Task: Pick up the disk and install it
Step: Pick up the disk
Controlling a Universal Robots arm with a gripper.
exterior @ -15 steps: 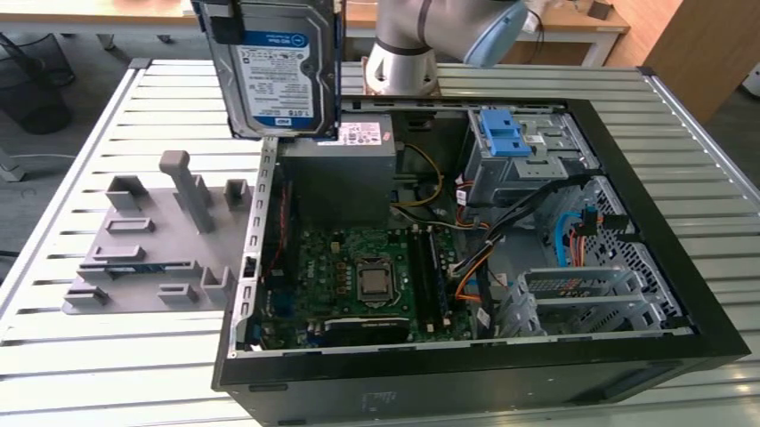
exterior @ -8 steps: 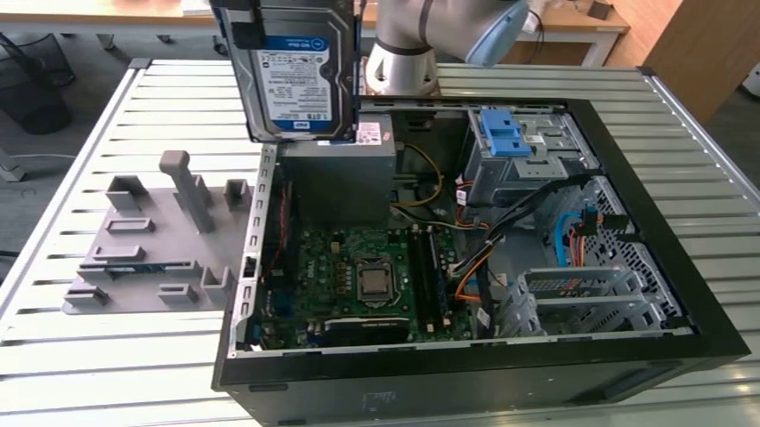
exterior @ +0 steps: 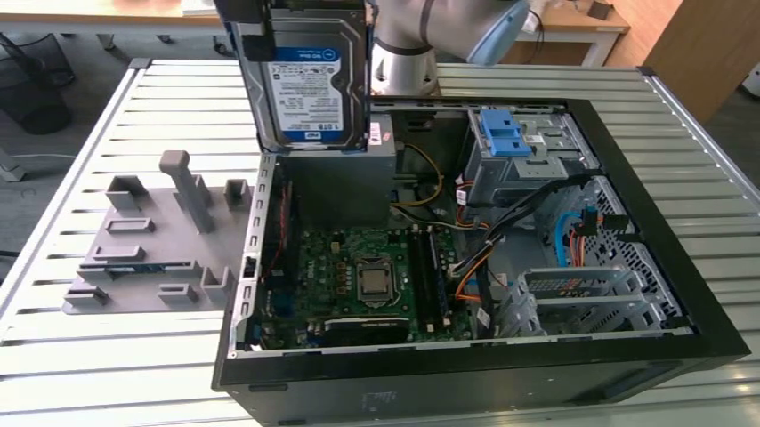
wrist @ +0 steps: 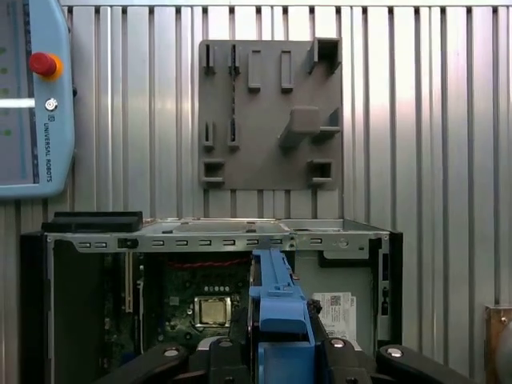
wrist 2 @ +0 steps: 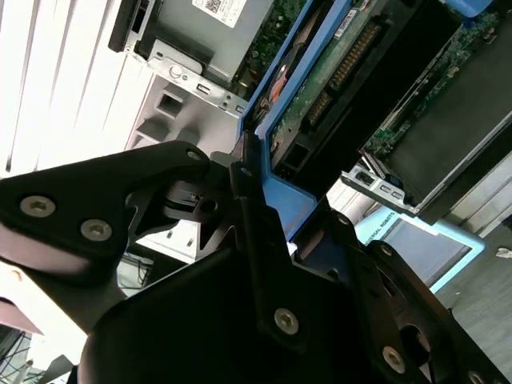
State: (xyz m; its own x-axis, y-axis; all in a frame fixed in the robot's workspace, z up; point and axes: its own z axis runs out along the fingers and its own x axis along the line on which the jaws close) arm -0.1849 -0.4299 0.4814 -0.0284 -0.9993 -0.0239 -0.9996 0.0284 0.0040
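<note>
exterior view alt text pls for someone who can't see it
A silver disk hangs upright, label facing the camera, over an open computer case on a slatted table, with the arm behind it. A grey fixture plate lies on the exterior view's left of the case.

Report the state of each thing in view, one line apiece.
disk, held upright in the air above the open case
gripper, shut on the disk
computer case, lying on its side, side panel off, boards exposed
grey rack, lying flat beside the case
</note>
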